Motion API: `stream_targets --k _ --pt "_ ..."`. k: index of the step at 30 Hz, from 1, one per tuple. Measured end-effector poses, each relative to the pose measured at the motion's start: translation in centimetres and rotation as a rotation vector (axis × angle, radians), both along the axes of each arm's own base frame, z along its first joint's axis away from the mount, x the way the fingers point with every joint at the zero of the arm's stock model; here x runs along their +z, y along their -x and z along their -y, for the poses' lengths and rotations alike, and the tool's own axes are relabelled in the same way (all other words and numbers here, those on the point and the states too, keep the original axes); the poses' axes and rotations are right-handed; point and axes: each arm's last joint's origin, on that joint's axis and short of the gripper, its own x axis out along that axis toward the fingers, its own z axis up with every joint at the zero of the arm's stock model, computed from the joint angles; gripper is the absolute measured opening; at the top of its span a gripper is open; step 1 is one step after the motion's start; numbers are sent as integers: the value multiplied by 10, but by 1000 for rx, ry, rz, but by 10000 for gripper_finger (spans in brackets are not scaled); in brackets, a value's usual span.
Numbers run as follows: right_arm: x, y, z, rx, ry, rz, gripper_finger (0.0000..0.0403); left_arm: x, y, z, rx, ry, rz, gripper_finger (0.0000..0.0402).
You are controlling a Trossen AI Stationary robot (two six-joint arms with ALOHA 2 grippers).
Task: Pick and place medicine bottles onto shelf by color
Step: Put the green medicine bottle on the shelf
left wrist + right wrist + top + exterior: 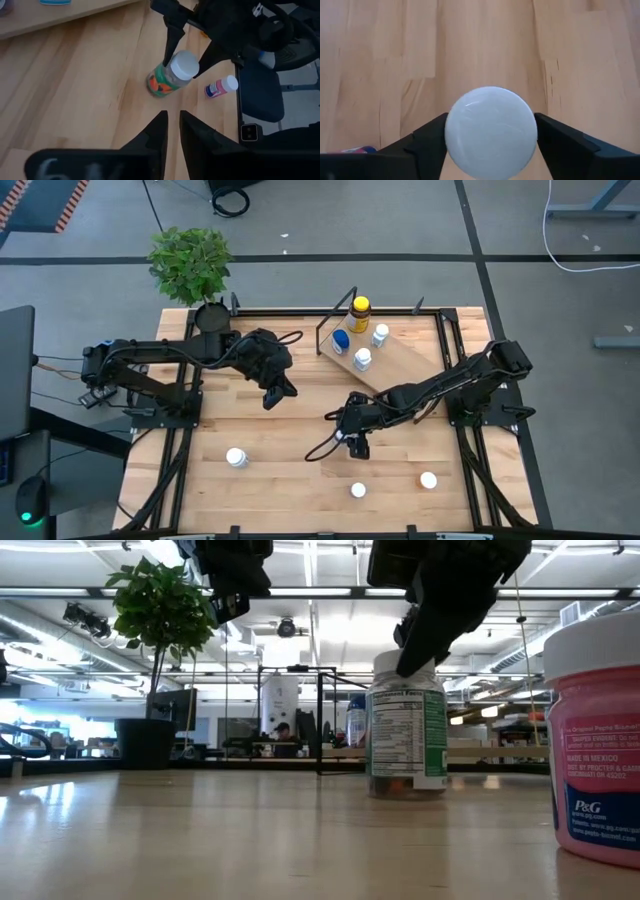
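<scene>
Watch the right gripper [490, 145]: its fingers straddle the white-capped bottle [491, 131] mid-table, not yet clamped. Closing on-centre, you could grip it. Your left gripper [172, 131] hovers nearby, fingers almost shut, empty.

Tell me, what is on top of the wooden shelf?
Four bottles stand on the shelf: a yellow-capped amber bottle, a blue-capped bottle and two white-capped bottles. Underneath is hidden.
</scene>
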Motion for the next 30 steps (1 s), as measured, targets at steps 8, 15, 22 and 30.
stream_targets --k 8,15,22,30 --pt "14 -5 1 -45 14 24 243 0 0 0 -3 -2 -6 49" --pt "56 5 9 -221 109 -39 252 -2 2 0 -23 -27 -18 56" --pt "89 33 25 -422 118 38 246 -2 2 -2 -21 -38 -11 51" --pt "111 79 58 -641 176 -51 248 -1 2 -3 -29 -48 -6 59"
